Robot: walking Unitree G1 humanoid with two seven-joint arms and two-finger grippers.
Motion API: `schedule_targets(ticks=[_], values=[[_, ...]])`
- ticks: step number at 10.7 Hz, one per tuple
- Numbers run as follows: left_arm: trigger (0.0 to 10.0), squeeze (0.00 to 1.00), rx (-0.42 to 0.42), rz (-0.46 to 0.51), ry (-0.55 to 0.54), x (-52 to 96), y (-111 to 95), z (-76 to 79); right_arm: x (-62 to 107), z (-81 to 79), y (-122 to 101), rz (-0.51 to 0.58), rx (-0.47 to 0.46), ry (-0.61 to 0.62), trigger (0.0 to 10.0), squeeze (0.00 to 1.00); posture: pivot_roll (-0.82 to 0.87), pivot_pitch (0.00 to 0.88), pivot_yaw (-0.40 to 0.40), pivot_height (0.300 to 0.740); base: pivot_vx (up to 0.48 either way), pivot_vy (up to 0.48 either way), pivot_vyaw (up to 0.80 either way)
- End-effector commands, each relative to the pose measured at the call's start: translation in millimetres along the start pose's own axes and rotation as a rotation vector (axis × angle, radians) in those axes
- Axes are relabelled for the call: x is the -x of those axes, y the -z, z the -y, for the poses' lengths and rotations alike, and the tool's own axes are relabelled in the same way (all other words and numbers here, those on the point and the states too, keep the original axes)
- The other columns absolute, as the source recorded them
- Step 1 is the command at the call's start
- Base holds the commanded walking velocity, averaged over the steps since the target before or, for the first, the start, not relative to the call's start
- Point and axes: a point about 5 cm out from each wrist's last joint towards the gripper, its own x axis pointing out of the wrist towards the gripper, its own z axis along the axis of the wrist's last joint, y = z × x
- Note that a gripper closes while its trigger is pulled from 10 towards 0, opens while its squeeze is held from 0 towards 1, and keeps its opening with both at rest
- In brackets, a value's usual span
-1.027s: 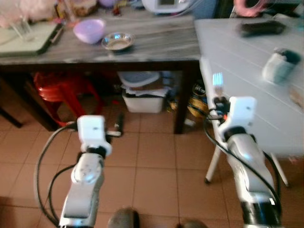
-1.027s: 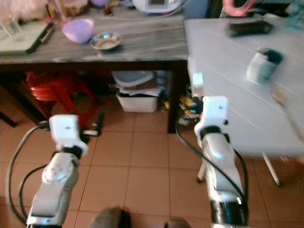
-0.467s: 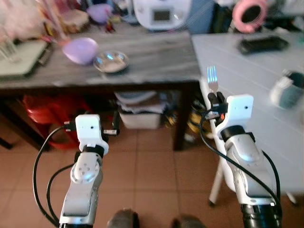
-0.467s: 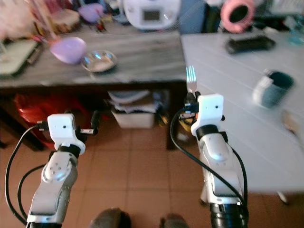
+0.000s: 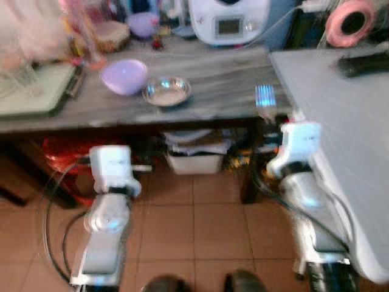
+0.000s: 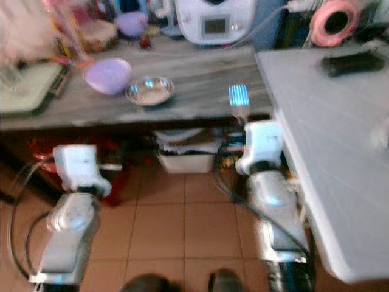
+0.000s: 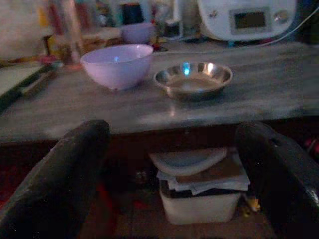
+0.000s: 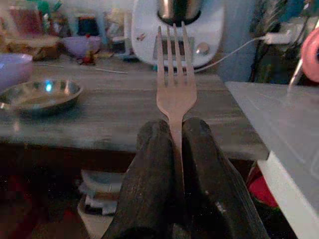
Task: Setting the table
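Right wrist view: right claw [image 8: 173, 137] clamps the fork [image 8: 173, 84], tines pointing away toward the wooden desk [image 5: 200, 97]; white desk [image 5: 340, 115] lies rightward. Left claw [image 7: 172, 164] gapes empty.

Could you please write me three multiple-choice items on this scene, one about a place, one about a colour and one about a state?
1. Where does the steel bowl sit?
A. on the grey table
B. on the floor
C. on the white table

2. What colour is the plastic bowl beside it?
A. green
B. lilac
C. red

3. How is the right gripper?
A. open and empty
B. shut on the fork
C. shut on a spoon

Answers: 1 A, it rests on the grey table near the lilac bowl. 2 B, it is pale purple. 3 B, both black fingers pinch the fork, tines pointing away.
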Motion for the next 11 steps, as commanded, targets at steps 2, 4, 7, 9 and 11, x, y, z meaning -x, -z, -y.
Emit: schedule_targets(ticks=[2,4,7,9,11], values=[[10.0,0.0,-0.028,0.013,0.0,1.1,-1,-1.8,-2.5,-11.7,-8,0.034,-0.01,-0.026,10.0,0.0,-0.01,0.054,0.062,0.74,0.461,0.0,0.0],[10.0,0.0,-0.032,0.02,0.03,1.5,-2,3.1,-8.3,-12.4,-11,0.044,-0.012,-0.011,10.0,0.0,-0.01,0.06,0.061,0.74,0.48,0.0,0.0],[10.0,0.0,-0.016,0.025,0.044,4.0,-3,3.9,-12.4,-4.5,-7,0.015,-0.01,0.072,10.0,0.0,0.0,0.068,0.065,0.74,0.471,0.0,0.0],[10.0,0.0,-0.014,0.021,0.036,3.7,-3,0.5,-14.9,-2.3,1,-0.033,-0.069,0.101,10.0,0.0,0.01,0.073,0.063,0.74,0.469,0.0,0.0],[10.0,0.0,-0.023,0.033,-0.025,3.5,-6,-10.1,-18.5,-3.2,11,-0.089,-0.145,0.115,10.0,0.0,0.02,0.076,0.065,0.74,0.0,0.0,0.0]])
